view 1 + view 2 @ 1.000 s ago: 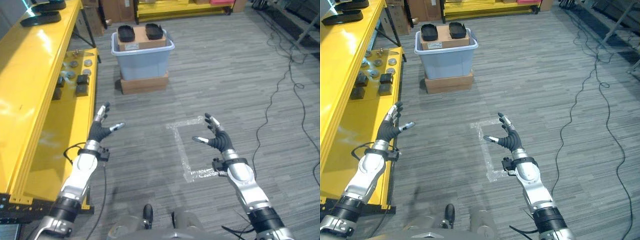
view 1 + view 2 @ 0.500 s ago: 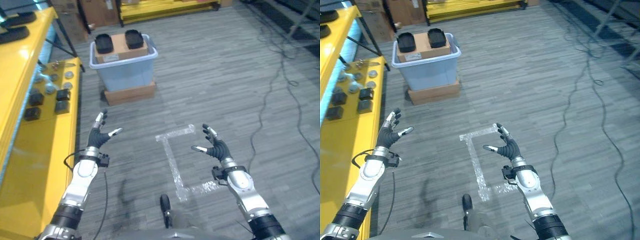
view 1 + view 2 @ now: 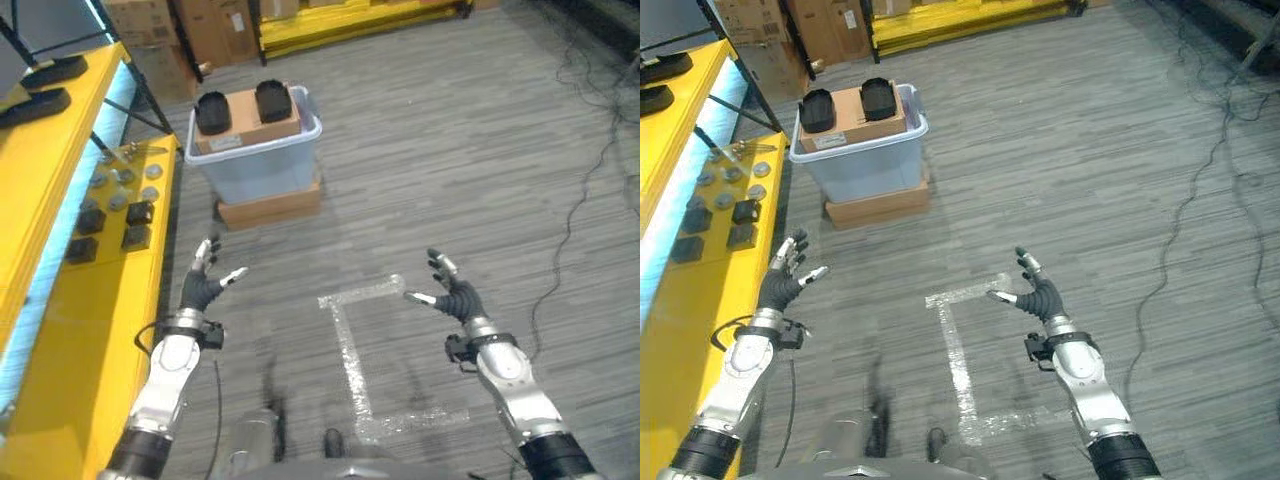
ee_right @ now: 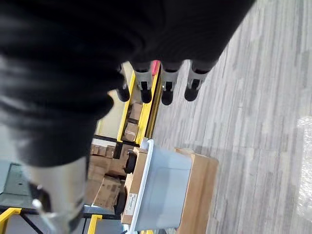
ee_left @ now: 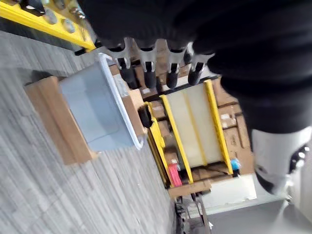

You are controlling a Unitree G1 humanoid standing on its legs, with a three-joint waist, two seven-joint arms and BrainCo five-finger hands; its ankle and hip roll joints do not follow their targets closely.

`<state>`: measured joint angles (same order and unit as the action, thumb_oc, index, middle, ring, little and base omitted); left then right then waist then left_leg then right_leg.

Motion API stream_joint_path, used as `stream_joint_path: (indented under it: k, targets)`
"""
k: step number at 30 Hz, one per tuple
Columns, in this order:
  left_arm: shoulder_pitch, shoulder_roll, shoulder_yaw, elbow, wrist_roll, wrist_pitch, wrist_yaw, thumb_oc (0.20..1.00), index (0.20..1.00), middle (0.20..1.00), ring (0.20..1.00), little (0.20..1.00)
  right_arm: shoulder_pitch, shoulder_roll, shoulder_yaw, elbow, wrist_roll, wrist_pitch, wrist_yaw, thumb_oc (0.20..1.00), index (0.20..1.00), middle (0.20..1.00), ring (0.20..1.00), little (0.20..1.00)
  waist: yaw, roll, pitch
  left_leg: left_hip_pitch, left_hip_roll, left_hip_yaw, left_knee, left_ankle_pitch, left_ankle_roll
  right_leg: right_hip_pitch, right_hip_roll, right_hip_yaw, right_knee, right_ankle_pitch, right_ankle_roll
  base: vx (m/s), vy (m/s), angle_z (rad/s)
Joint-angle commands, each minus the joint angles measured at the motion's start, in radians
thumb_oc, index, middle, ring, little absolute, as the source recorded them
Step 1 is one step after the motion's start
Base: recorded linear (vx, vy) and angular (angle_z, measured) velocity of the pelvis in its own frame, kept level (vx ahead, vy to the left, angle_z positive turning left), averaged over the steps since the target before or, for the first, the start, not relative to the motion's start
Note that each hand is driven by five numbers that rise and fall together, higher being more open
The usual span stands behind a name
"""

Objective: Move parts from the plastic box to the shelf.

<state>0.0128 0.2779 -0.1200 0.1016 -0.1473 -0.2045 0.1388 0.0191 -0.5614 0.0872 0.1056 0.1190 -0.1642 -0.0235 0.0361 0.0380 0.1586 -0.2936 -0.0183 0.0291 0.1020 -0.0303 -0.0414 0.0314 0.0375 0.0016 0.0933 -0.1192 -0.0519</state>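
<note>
A pale blue plastic box [image 3: 258, 158] stands on a flat cardboard box [image 3: 270, 205] on the floor ahead. In it lies a brown carton with two black parts [image 3: 212, 112] on top. The yellow shelf [image 3: 70, 330] runs along my left, with several small dark and round metal parts [image 3: 137, 213] on its lower level. My left hand [image 3: 203, 287] hovers open beside the shelf edge, holding nothing. Over the floor, my right hand [image 3: 452, 297] hangs open and empty. Both hands are well short of the box, which also shows in the left wrist view [image 5: 95, 109] and the right wrist view [image 4: 163, 192].
A taped rectangle outline [image 3: 350, 350] marks the floor between my hands. Black flat parts [image 3: 45, 100] lie on the shelf's top level. Cardboard boxes [image 3: 215, 30] and a yellow rack [image 3: 350, 15] stand at the back. Black cables [image 3: 600, 150] trail on the floor at right.
The camera has moved: the whole scene has shifted, and the box now sits lower and nearer in view. Both hands stay open and empty.
</note>
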Motion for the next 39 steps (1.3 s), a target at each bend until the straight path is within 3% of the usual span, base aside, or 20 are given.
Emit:
stream_joint_path:
  k: [1,6,9,11,13,15,18,19,20,23,25,27,28,29,32,33,34,35,36,39]
  targets:
    - [-0.059,0.048,0.018,-0.042,0.02,-0.051,0.018,1.0,1.0,1.0,1.0,1.0,-0.021,-0.001,-0.004,-0.069,-0.047,-0.044,-0.004,1.0,1.0,1.0,1.0,1.0,0.019,0.025,-0.055,0.087,-0.017,-0.025,-0.064,0.047,-0.014,0.082,-0.066,0.118,-0.009,-0.127,0.152,0.55,0.129,-0.2]
    - [-0.08,0.064,0.012,-0.043,0.031,-0.051,0.02,1.0,1.0,1.0,1.0,1.0,0.004,0.044,0.011,-0.088,-0.035,-0.047,0.014,1.0,1.0,1.0,1.0,1.0,0.024,0.013,-0.086,0.127,-0.052,-0.028,-0.036,0.026,0.015,0.099,-0.122,0.128,0.077,-0.143,0.175,0.35,0.099,-0.36]
    - [-0.133,0.089,-0.001,-0.047,0.024,-0.039,0.027,1.0,1.0,1.0,1.0,1.0,-0.006,0.06,0.045,-0.091,-0.058,-0.033,0.03,1.0,1.0,1.0,1.0,1.0,0.009,-0.014,-0.055,0.21,-0.085,-0.031,-0.018,-0.039,0.055,-0.042,-0.161,0.19,0.443,0.072,0.223,0.36,0.087,-0.23]
    - [-0.149,0.109,-0.001,-0.043,0.031,-0.038,0.026,1.0,1.0,1.0,1.0,1.0,-0.027,0.063,0.061,-0.087,-0.079,-0.032,0.034,1.0,1.0,1.0,1.0,1.0,0.001,-0.014,-0.034,0.245,-0.072,-0.032,-0.016,-0.058,0.064,-0.095,-0.152,0.203,0.538,0.117,0.225,0.28,0.014,0.07]
    - [-0.154,0.12,0.006,-0.04,0.042,-0.041,0.029,1.0,1.0,1.0,1.0,1.0,-0.028,0.07,0.063,-0.096,-0.067,-0.034,0.042,1.0,1.0,1.0,1.0,1.0,0.0,-0.017,-0.029,0.272,-0.056,-0.024,-0.023,-0.067,0.061,-0.137,-0.139,0.205,0.5,0.069,0.209,0.34,-0.031,0.49]
    - [-0.142,0.124,0.016,-0.037,0.033,-0.044,0.029,1.0,1.0,1.0,1.0,1.0,-0.02,0.071,0.055,-0.106,-0.041,-0.036,0.052,1.0,1.0,1.0,1.0,1.0,-0.003,-0.019,-0.037,0.306,-0.036,-0.017,-0.036,-0.094,0.054,-0.162,-0.114,0.17,0.372,-0.033,0.194,0.39,-0.083,0.37]
    - [-0.131,0.118,0.017,-0.037,0.03,-0.04,0.035,1.0,1.0,1.0,1.0,1.0,-0.012,0.068,0.054,-0.102,-0.021,-0.035,0.052,1.0,1.0,1.0,1.0,1.0,-0.022,-0.026,-0.038,0.35,-0.027,-0.024,-0.042,-0.124,0.049,-0.184,-0.057,0.134,0.21,-0.035,0.199,0.34,-0.142,0.13]
    - [-0.136,0.106,0.011,-0.015,0.03,-0.037,0.048,1.0,1.0,1.0,1.0,1.0,0.005,0.064,0.052,-0.085,-0.019,-0.032,0.047,1.0,1.0,1.0,1.0,1.0,-0.047,-0.036,-0.038,0.386,-0.027,-0.064,-0.033,-0.151,0.043,-0.197,0.029,0.194,0.108,-0.011,0.207,0.36,-0.209,0.18]
    - [-0.142,0.103,0.009,-0.005,0.033,-0.037,0.052,1.0,1.0,1.0,1.0,1.0,0.01,0.062,0.048,-0.084,-0.016,-0.032,0.045,1.0,1.0,1.0,1.0,1.0,-0.056,-0.039,-0.036,0.391,-0.029,-0.077,-0.024,-0.159,0.039,-0.2,0.047,0.223,0.092,0.0,0.213,0.43,-0.284,0.68]
    - [-0.146,0.097,0.004,0.002,0.035,-0.048,0.03,1.0,1.0,1.0,1.0,1.0,0.043,0.039,0.029,-0.094,-0.005,-0.041,0.057,1.0,1.0,1.0,1.0,1.0,-0.058,-0.037,-0.046,0.381,-0.028,-0.108,0.11,-0.159,0.004,-0.147,0.031,0.234,0.069,0.006,0.179,0.33,-0.245,1.56]
    - [-0.149,0.093,-0.003,0.007,0.035,-0.047,0.028,1.0,1.0,1.0,1.0,1.0,0.044,0.032,0.026,-0.09,-0.002,-0.042,0.056,1.0,1.0,1.0,1.0,1.0,-0.058,-0.035,-0.043,0.357,-0.028,-0.105,0.206,-0.115,-0.015,-0.133,0.026,0.23,0.072,0.001,0.168,0.13,-0.119,0.45]
    - [-0.155,0.088,-0.006,0.004,0.009,-0.049,0.026,1.0,1.0,1.0,1.0,1.0,0.058,0.014,0.008,-0.085,0.017,-0.043,0.06,1.0,1.0,1.0,1.0,1.0,-0.067,-0.036,-0.023,0.205,-0.046,-0.117,0.501,-0.019,-0.069,-0.095,-0.005,0.2,0.068,-0.016,0.146,0.17,-0.155,0.41]
    - [-0.153,0.085,-0.006,0.002,0.001,-0.055,0.028,1.0,1.0,1.0,1.0,1.0,0.048,0.0,0.005,-0.066,0.027,-0.035,0.054,1.0,1.0,1.0,1.0,1.0,-0.061,-0.052,-0.009,0.127,-0.067,-0.089,0.622,-0.008,-0.066,-0.056,-0.024,0.21,0.063,-0.025,0.126,0.25,-0.159,0.7]
    - [-0.147,0.085,-0.003,-0.002,0.005,-0.055,0.023,1.0,1.0,1.0,1.0,1.0,0.041,-0.006,0.003,-0.06,0.018,-0.034,0.051,1.0,1.0,1.0,1.0,1.0,-0.054,-0.052,-0.009,0.104,-0.05,-0.064,0.627,-0.016,-0.061,-0.036,-0.031,0.207,0.064,-0.034,0.119,0.22,-0.113,0.47]
    - [-0.142,0.082,-0.001,-0.001,0.004,-0.056,0.02,1.0,1.0,1.0,1.0,1.0,0.042,-0.013,-0.003,-0.064,0.011,-0.035,0.049,1.0,1.0,1.0,1.0,1.0,-0.048,-0.056,-0.009,0.094,-0.025,-0.039,0.59,-0.022,-0.058,-0.02,-0.045,0.192,0.059,-0.038,0.115,0.17,-0.009,0.4]
    - [-0.132,0.074,0.001,0.006,0.0,-0.06,0.022,1.0,1.0,1.0,1.0,1.0,0.042,-0.023,-0.021,-0.077,-0.002,-0.039,0.042,1.0,1.0,1.0,1.0,1.0,-0.043,-0.061,-0.017,0.105,0.045,0.0,0.427,-0.037,-0.05,0.001,-0.074,0.153,0.043,-0.055,0.115,0.16,0.018,0.15]
    - [-0.132,0.074,0.001,0.006,0.0,-0.06,0.022,1.0,1.0,1.0,1.0,1.0,0.042,-0.023,-0.021,-0.077,-0.002,-0.039,0.042,1.0,1.0,1.0,1.0,1.0,-0.043,-0.061,-0.017,0.105,0.045,0.0,0.427,-0.037,-0.05,0.001,-0.074,0.153,0.043,-0.055,0.115,0.3,0.08,0.06]
    - [-0.127,0.077,-0.002,0.012,-0.001,-0.054,0.032,1.0,1.0,1.0,1.0,1.0,0.027,-0.03,-0.032,-0.082,-0.015,-0.046,0.023,1.0,1.0,1.0,1.0,1.0,-0.041,-0.052,-0.025,0.145,0.098,0.027,0.183,-0.036,-0.051,0.006,-0.08,0.124,0.027,-0.072,0.123,0.3,0.23,0.18]
    - [-0.139,0.077,-0.012,0.02,0.003,-0.055,0.044,1.0,1.0,1.0,1.0,1.0,0.002,-0.028,-0.046,-0.066,-0.038,-0.047,-0.013,1.0,1.0,1.0,1.0,1.0,-0.043,-0.037,-0.034,0.144,0.13,0.033,0.032,0.023,-0.083,0.032,-0.093,0.1,0.007,-0.095,0.142,0.3,0.229,0.3]
    - [-0.147,0.076,-0.019,0.024,0.007,-0.055,0.043,1.0,1.0,1.0,1.0,1.0,0.012,-0.017,-0.061,-0.062,-0.057,-0.05,-0.025,1.0,1.0,1.0,1.0,1.0,-0.056,-0.012,-0.05,0.186,0.143,0.068,-0.045,0.035,-0.091,0.05,-0.093,0.084,-0.001,-0.113,0.158,0.21,0.204,0.23]
